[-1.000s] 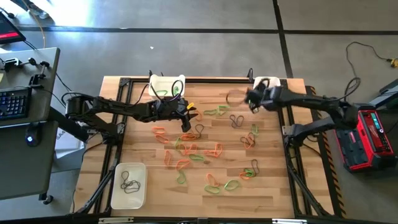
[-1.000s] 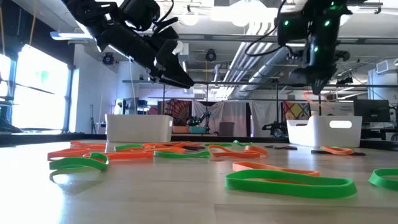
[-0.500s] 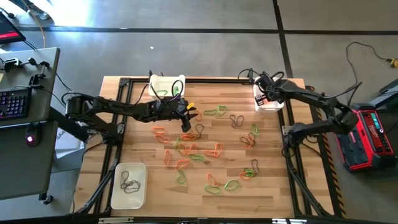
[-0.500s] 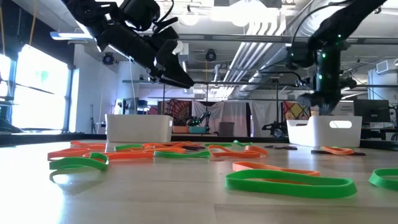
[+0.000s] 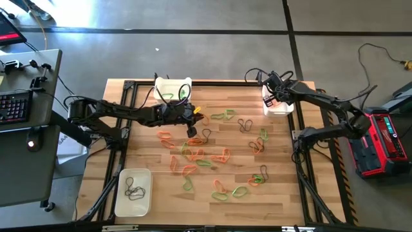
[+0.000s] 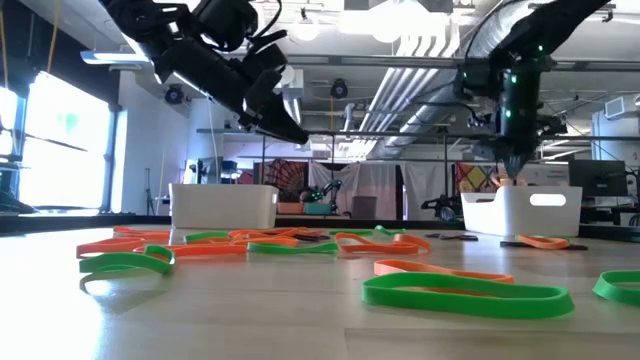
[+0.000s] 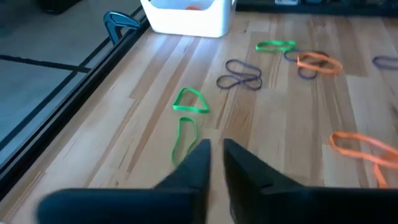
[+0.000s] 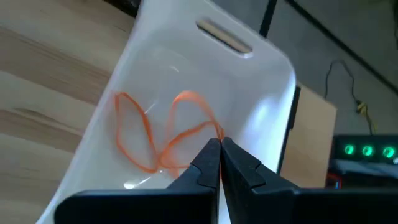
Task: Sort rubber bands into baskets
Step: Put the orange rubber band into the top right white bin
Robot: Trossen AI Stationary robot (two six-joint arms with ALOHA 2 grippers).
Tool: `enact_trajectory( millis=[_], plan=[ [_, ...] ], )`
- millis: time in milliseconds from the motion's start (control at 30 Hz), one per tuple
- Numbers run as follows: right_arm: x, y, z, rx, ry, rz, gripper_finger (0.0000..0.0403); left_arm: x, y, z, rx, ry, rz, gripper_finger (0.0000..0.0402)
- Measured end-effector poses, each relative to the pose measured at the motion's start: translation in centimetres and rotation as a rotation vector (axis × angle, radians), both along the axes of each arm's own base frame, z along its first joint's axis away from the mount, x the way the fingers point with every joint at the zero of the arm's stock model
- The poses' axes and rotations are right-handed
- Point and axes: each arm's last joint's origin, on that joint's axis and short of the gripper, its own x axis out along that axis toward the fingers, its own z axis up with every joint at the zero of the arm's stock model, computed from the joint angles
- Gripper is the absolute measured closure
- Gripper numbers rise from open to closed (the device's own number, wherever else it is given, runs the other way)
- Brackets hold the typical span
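Wooden slat tabletop (image 5: 283,193) on a black frame, concrete floor around it, w/ a desk and keyboard (image 5: 14,106) off to the far left.

Left side first: small white rectangular plastic tub (image 5: 132,192) at the near-left corner w/ a dark rubber band in it, well apart from both arms. Left gripper (image 5: 191,131) hangs above the table mid-left, fingers (image 7: 199,165) nearly together w/ just a thin gap, nothing in them as far as I can see. Right behind it, at the far edge, is a second white tub (image 5: 172,88) w/ green bands inside. Just ahead of the left gripper on the wood, in its wrist view: a thin green rubber band (image 7: 184,138), then a small green loop (image 7: 189,101), then a dark purple-ish band (image 7: 240,81) further on.

Middle of the table is the loose pile of thin floppy rubber bands in green, orange and dark (image 5: 205,158), spread out betw the two arms, mostly to the right of and nearer than the left gripper.

Right side: right gripper (image 5: 273,96) is over the third white tub (image 5: 278,110) at the far-right edge, tips pressed together. Directly under and beside the tips, inside that tub, is a tangle of orange rubber bands (image 8: 163,138); one loop ends right at the fingertips, can't tell if it's pinched or just lying there.
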Motion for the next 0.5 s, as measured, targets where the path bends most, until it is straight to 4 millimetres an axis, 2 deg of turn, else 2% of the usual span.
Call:
enact_trajectory(
  millis=[67, 233, 367, 500],
  plan=[
    [0.5, 0.3, 0.9, -0.012, -0.018, 0.037, 0.0403, 0.0, 0.0, -0.1, 0.005, 0.009, -0.005, 0.0395],
    [1.2, 1.3, 2.5, -0.069, -0.082, 0.102, 0.0403, -0.1, 0.0, -0.1, 0.015, 0.017, -0.014, 0.0395],
    [1.6, 1.5, 2.7, -0.050, -0.196, 0.094, 0.0403, 0.0, -0.1, -0.1, -0.032, 0.007, -0.071, 0.0390],
    [2.2, 1.6, 2.8, 0.022, -0.300, 0.184, 0.0403, 0.0, -0.3, -0.1, -0.042, 0.006, -0.089, 0.0365]
  ],
)
